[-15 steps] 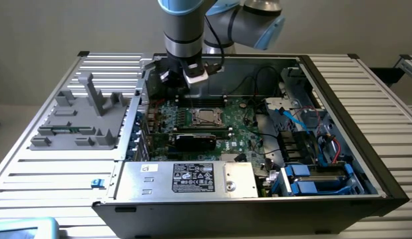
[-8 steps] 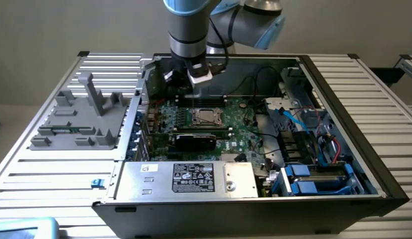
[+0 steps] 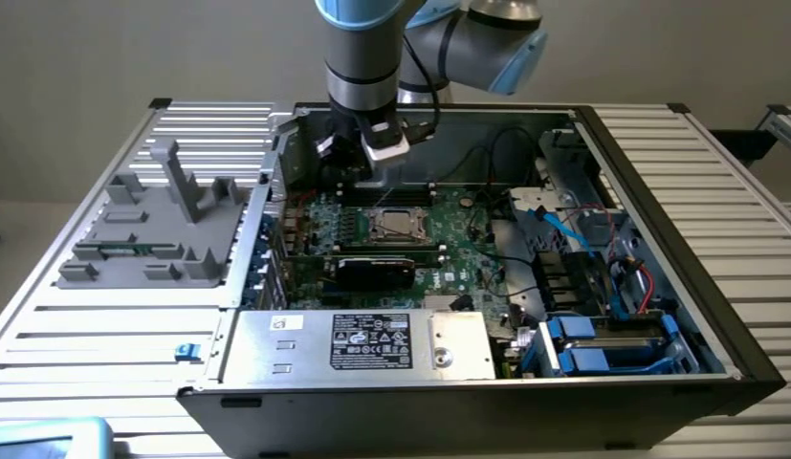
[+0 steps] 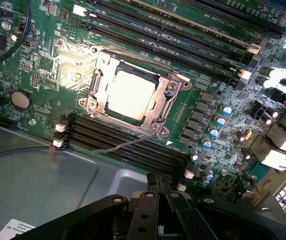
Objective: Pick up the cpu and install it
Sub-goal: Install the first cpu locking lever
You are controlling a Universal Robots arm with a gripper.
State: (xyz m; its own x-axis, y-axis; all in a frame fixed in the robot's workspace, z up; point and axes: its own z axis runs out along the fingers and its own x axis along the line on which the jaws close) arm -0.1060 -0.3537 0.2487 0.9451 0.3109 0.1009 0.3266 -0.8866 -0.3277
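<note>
We see the computer case (image 3: 753,368) lying open on the slatted bench (image 3: 739,163), with its motherboard (image 4: 42,65) facing up. The cpu (image 4: 131,95) sits in the socket near the middle of the motherboard, silver top upward and lying flat. A metal socket frame (image 4: 96,82) rims it on all four sides. We cannot tell whether that frame is latched, but a thin wire lever (image 4: 125,145) sticks out over the farther bank of black memory slots (image 4: 107,132) just beside the socket. The claw (image 4: 162,185) is clenched, its tips pressed together with nothing between them. It hangs above the motherboard's far edge, apart from the cpu and touching none of the parts below. On the near side of the socket, a black card (image 3: 376,270) stands across the motherboard. Beyond the card, along the near edge of the case, is the silver power supply (image 3: 363,344) with its white-and-black label. Outside the case, a grey fixture (image 3: 153,234) with upright posts rests on the bench toward the exterior view's left edge, close against the case wall.
</note>
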